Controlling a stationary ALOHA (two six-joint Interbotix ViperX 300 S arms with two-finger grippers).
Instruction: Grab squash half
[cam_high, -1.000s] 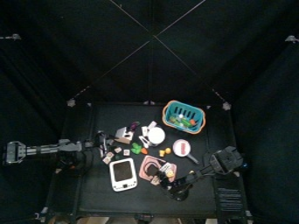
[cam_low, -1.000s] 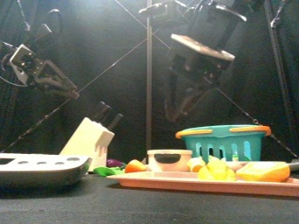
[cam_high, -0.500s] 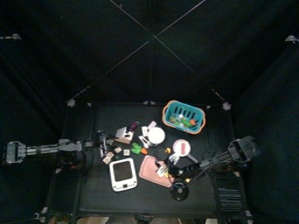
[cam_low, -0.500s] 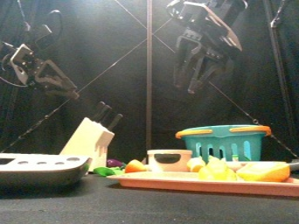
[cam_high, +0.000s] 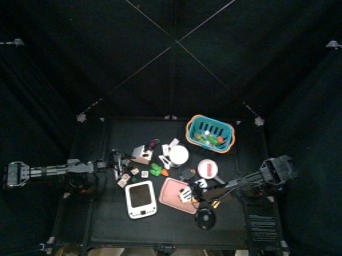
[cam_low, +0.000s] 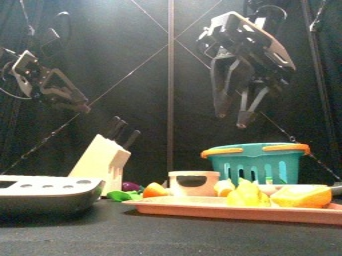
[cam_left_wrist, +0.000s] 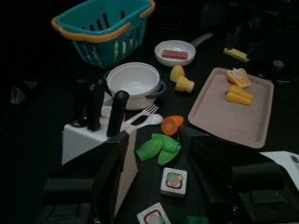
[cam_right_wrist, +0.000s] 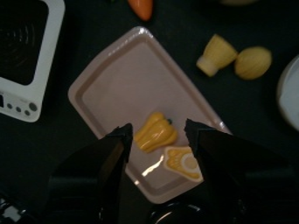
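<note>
A pink tray (cam_right_wrist: 117, 87) lies on the table and also shows in the top view (cam_high: 175, 196) and the front view (cam_low: 201, 208). On it lie a yellow-orange piece (cam_right_wrist: 156, 131) and a pale yellow cut piece (cam_right_wrist: 183, 163). Two more yellow pieces (cam_right_wrist: 218, 54) lie just off the tray. I cannot tell which one is the squash half. My right gripper (cam_right_wrist: 163, 142) is open and empty. It hangs above the tray (cam_low: 246, 100), with its jaws framing the yellow-orange piece. My left gripper (cam_left_wrist: 170, 166) is open and rests at the table's left (cam_high: 83, 174).
A teal basket (cam_high: 210, 129) stands at the back right. A knife block (cam_low: 99, 162) and a white toy cooktop stand to the left of the tray. A white pot (cam_left_wrist: 132, 82), a carrot (cam_left_wrist: 173, 125) and green pieces (cam_left_wrist: 158, 150) lie mid-table.
My right gripper has turned and come a little lower over the tray. In the front view it has moved right, and its jaws now point down. The left arm has not moved.
</note>
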